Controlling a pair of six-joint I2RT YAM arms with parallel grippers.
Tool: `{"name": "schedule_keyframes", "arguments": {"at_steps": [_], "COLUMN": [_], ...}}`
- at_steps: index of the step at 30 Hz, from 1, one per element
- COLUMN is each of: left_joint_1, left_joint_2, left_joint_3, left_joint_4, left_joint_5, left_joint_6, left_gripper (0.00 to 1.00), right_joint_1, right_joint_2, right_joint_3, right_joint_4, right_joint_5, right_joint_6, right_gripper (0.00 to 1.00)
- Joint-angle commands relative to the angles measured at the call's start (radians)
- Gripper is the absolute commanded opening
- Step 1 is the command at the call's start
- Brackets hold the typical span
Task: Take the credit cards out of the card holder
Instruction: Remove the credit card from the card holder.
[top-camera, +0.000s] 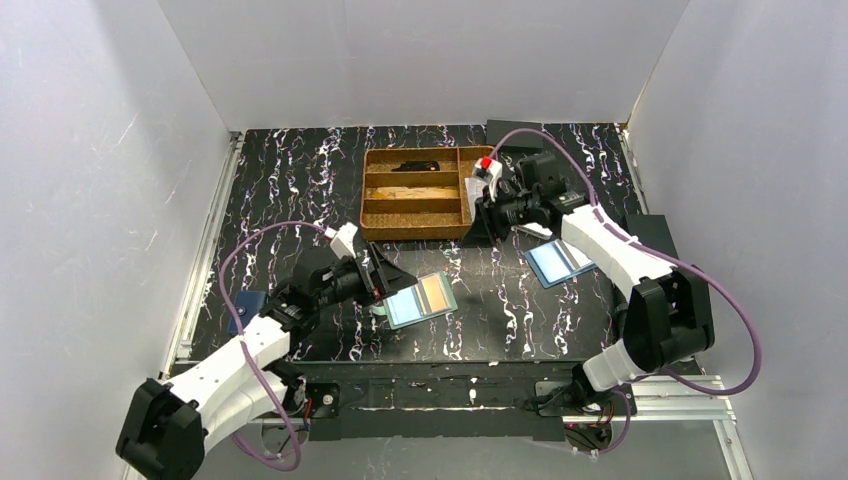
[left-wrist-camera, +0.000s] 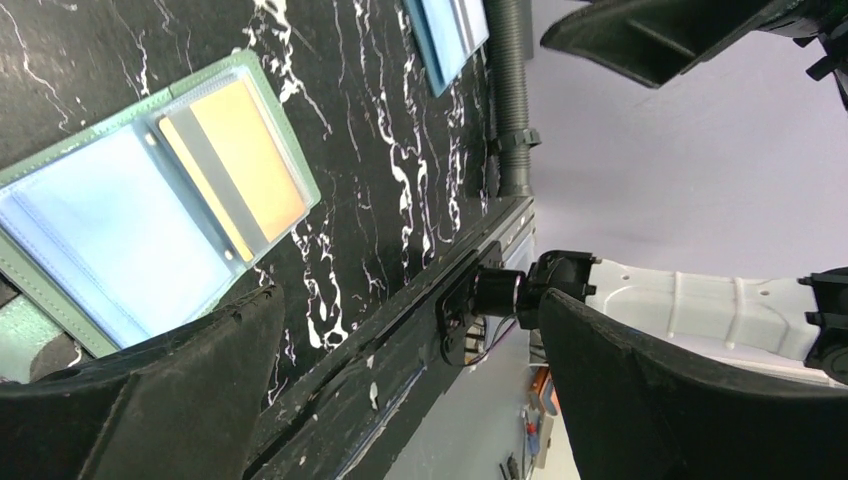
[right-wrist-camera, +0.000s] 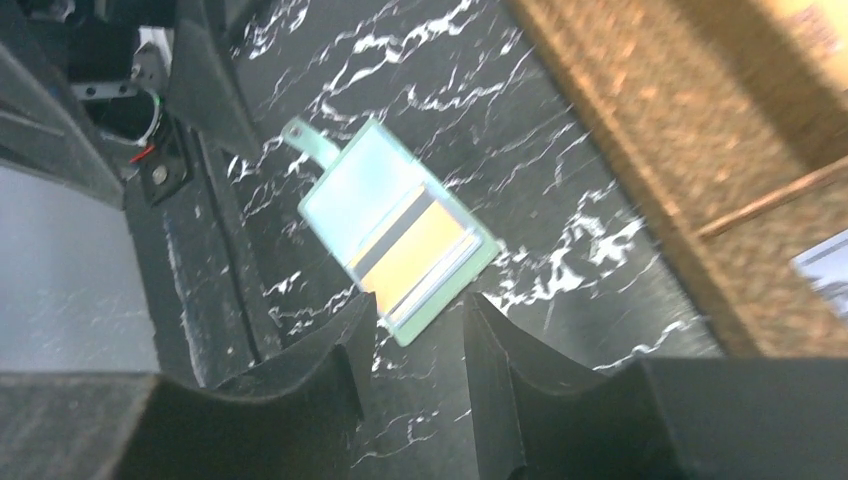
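Note:
The teal-green card holder (top-camera: 421, 300) lies open on the black marbled table, an orange-gold credit card (top-camera: 434, 291) showing in its right pocket. My left gripper (top-camera: 393, 274) hovers at the holder's left edge, open and empty. The left wrist view shows the card holder (left-wrist-camera: 110, 215) and orange card (left-wrist-camera: 245, 165) beyond the wide-apart jaws of the left gripper (left-wrist-camera: 410, 370). My right gripper (top-camera: 480, 220) is by the tray's right end, open and holding nothing. In the right wrist view the right gripper (right-wrist-camera: 420, 320) points toward the card holder (right-wrist-camera: 360, 190) and its orange card (right-wrist-camera: 425, 255).
A wooden divided tray (top-camera: 372, 190) stands at the back centre with a dark flat item (top-camera: 415, 165) in its far compartment. A blue holder with greyish panels (top-camera: 556, 262) lies right of centre, under the right arm. White walls enclose the table.

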Motion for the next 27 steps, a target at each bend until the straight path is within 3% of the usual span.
{"name": "schedule_keyframes", "arguments": {"at_steps": [1,4,9,17,27], "left_joint_1": [-0.045,-0.075,-0.112,-0.142,-0.167], "left_joint_2": [0.061,0.114,0.209,0.349,0.501], "left_joint_3": [0.023,0.041,0.064,0.102,0.157], "left_joint_4": [0.017,0.017,0.019,0.017,0.018], "left_joint_5": [-0.029,-0.053,-0.085,-0.157,-0.139], "left_joint_6": [0.006,0.016,0.021,-0.023,-0.014], "left_gripper": [0.97,0.97,0.97,0.94,0.90], "right_joint_1": [0.001,0.002,0.007,0.040,0.088], "right_joint_2": [-0.084,-0.138,-0.141,-0.074,0.052], "right_joint_3": [-0.123,-0.252,-0.345,-0.397,-0.377], "right_joint_4": [0.116,0.268,0.369,0.488,0.546], "right_joint_5": [-0.087,-0.103,-0.098,-0.051,0.019], "right_joint_6": [0.062,0.175,0.286,0.374,0.464], "right_gripper": [0.46,0.45,0.45,0.45,0.45]}}
